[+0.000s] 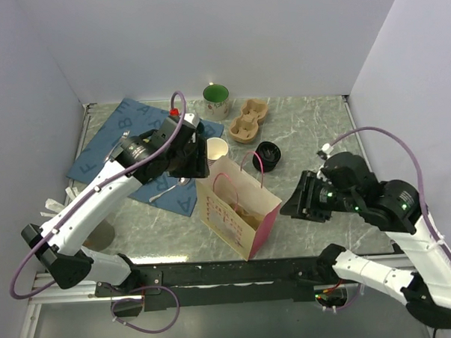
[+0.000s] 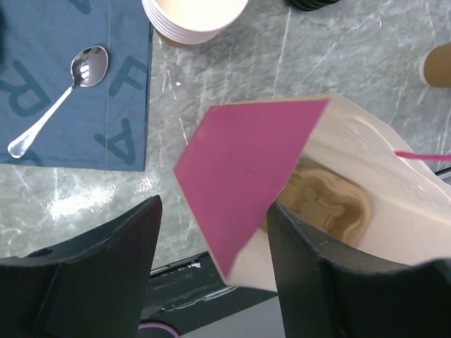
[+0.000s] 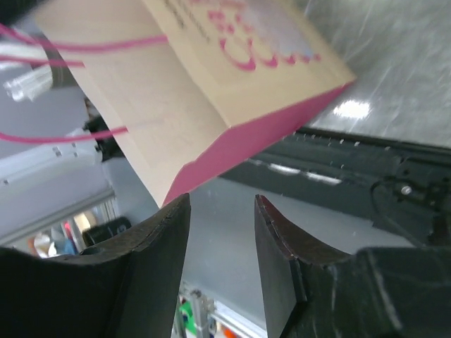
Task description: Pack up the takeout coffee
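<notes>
We begin with the marble table, which carries a blue mat at its far left. Near the middle stands the paper bag, upright and open, one pink end turned toward the left arm. In the part of its inside that we can see there is only a moulded pulp shape on the bottom, likely a cup tray. No black-lidded cup shows there.

The left gripper hangs above the bag's left end, fingers spread wide with nothing held between them. The right gripper hangs high to the right of the bag and apart from it, jaws partly apart and likewise empty.

Far of the bag lie a second pulp tray, a green mug, a stack of lidless cups and, right of the stack, a black lid. A spoon rests on the mat.

The takeout coffee we cannot place with confidence. A kraft-brown form sits on the table beyond the bag's far wall. It is cut off by the frame edge, so we cannot check it for a lid, but it may be the coffee.

As we judge it, the bag stands ready, while the packing itself is not yet done: the lidded cup is yet to be gripped and lowered upright into the bag.
</notes>
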`<control>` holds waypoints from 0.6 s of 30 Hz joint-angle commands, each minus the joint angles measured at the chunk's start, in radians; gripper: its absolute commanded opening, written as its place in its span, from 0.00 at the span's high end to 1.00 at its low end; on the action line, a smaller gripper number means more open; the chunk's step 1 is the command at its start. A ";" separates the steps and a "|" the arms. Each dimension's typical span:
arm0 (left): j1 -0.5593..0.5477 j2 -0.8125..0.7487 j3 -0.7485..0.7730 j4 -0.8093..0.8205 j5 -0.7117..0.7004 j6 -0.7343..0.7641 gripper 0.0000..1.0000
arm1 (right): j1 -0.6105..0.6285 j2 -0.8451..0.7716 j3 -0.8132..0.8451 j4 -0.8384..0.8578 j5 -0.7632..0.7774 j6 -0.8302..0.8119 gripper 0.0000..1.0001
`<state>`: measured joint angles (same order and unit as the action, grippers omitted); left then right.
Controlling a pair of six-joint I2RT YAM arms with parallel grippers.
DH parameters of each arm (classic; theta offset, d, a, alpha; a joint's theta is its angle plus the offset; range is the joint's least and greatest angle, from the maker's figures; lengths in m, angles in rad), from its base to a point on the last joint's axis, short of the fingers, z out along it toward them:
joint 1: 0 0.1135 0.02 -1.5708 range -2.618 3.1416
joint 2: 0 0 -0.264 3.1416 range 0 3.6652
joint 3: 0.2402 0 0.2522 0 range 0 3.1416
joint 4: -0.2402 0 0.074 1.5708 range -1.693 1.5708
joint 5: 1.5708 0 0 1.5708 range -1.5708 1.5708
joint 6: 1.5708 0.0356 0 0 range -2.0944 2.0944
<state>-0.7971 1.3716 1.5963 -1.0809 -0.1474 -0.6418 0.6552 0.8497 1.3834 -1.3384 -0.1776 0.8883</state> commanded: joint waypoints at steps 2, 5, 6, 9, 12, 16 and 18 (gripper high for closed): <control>0.050 -0.014 -0.022 0.111 0.100 0.108 0.33 | 0.185 0.052 -0.038 0.090 0.168 0.201 0.50; 0.050 -0.028 -0.045 0.151 0.159 0.107 0.34 | 0.236 0.092 -0.058 0.091 0.245 0.248 0.49; 0.050 -0.031 -0.064 0.160 0.173 0.100 0.34 | 0.247 0.101 -0.057 0.094 0.263 0.254 0.49; 0.050 -0.048 -0.091 0.180 0.193 0.105 0.34 | 0.251 0.129 -0.028 0.084 0.306 0.259 0.49; 0.050 -0.058 -0.108 0.187 0.195 0.111 0.35 | 0.253 0.166 0.014 0.050 0.325 0.255 0.48; 0.052 -0.071 -0.127 0.185 0.186 0.116 0.40 | 0.253 0.187 0.005 0.027 0.323 0.284 0.48; 0.050 -0.086 -0.131 0.182 0.175 0.114 0.44 | 0.254 0.189 0.014 0.009 0.323 0.290 0.48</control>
<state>-0.7456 1.3399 1.4712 -0.9321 0.0223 -0.5472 0.9012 1.0290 1.3632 -1.2667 0.0872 1.1408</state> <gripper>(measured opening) 0.590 0.517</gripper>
